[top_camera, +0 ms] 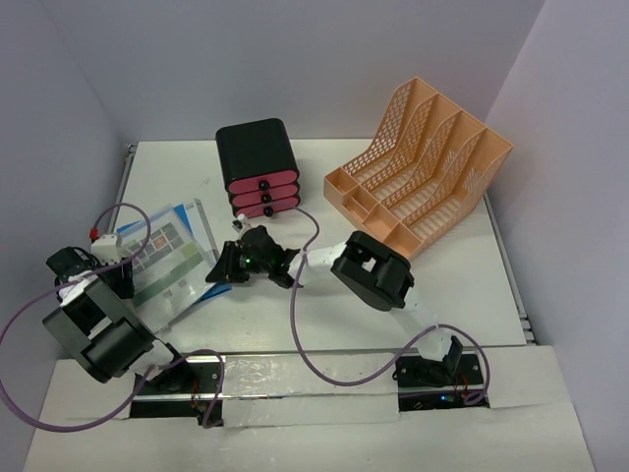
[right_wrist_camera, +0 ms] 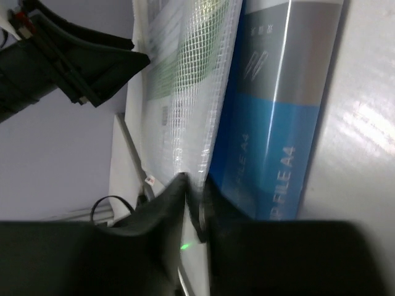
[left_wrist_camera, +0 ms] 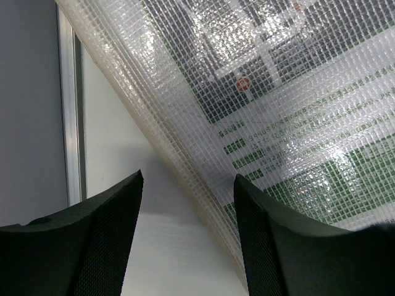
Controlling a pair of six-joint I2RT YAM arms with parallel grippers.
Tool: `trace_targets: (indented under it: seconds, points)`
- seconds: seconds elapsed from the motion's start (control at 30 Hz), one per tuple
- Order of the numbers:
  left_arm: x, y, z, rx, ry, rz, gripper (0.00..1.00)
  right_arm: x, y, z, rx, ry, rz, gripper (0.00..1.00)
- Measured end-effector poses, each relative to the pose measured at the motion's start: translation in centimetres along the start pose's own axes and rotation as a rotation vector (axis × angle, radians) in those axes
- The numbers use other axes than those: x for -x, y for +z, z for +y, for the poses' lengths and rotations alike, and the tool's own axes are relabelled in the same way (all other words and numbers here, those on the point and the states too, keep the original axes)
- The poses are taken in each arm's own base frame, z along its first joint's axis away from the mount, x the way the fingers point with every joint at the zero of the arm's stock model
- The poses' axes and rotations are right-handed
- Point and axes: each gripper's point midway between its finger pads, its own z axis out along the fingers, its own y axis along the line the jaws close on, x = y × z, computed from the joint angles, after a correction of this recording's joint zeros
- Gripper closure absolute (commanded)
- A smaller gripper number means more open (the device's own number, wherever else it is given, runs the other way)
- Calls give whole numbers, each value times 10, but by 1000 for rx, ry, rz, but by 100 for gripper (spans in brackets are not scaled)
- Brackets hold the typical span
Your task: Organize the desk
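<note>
Desk (top_camera: 452,285) fills the top view, white, carrying everything. At its far edge, mid-width, we see a black drawer box (top_camera: 257,157) with pink drawers. A peach mesh file rack (top_camera: 423,162) sits by the far right corner. A clear mesh pouch (top_camera: 162,258) lies on a blue folder (top_camera: 195,214) near the left edge. The left gripper (top_camera: 116,264) is at the pouch's left side, the right gripper (top_camera: 216,273) at its right side. Finger gaps are too small to read from up here.

Left wrist view settles that side: fingers (left_wrist_camera: 105,240) stand well apart with nothing pinched. The pouch (left_wrist_camera: 278,92) edge runs diagonally past the tips. One finger is over the pouch, the other over bare desk (left_wrist_camera: 123,142), which shows in the gap between them.

Right wrist view: fingers (right_wrist_camera: 166,209) are nearly together, with only a slim gap, right at the pouch (right_wrist_camera: 191,80) edge where it overlaps the folder (right_wrist_camera: 278,111). We cannot tell whether they clamp that edge or only touch it. Only this view shows the folder's "FILE A4" print. The desk (right_wrist_camera: 364,123) is the bright strip beyond the folder, off to the side of the fingers. The left gripper shows dark at the pouch's opposite side.
</note>
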Motion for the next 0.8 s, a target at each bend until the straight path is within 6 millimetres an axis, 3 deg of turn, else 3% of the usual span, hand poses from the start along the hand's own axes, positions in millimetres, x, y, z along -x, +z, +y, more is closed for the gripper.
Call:
trace_targets:
  seconds: [0.07, 0.27, 0.43, 0.6, 0.7, 0.8]
  points:
    - [0, 0, 0, 0, 3, -3, 33, 0, 7, -2, 2, 14, 3, 100]
    - [1, -5, -10, -48, 34, -13, 32, -1, 9, -7, -9, 31, 3, 100]
    - [17, -32, -30, -109, 86, -76, 30, 7, -4, 4, -43, -93, 7, 100]
    - [69, -79, -37, -132, 170, -239, 26, 31, -44, 52, -59, -348, 4, 100]
    - [107, -113, -40, -131, 222, -361, 25, 54, -88, 96, -53, -526, -53, 100]
    - [134, -138, -47, -160, 256, -447, 25, 73, -130, 134, -42, -670, -123, 100]
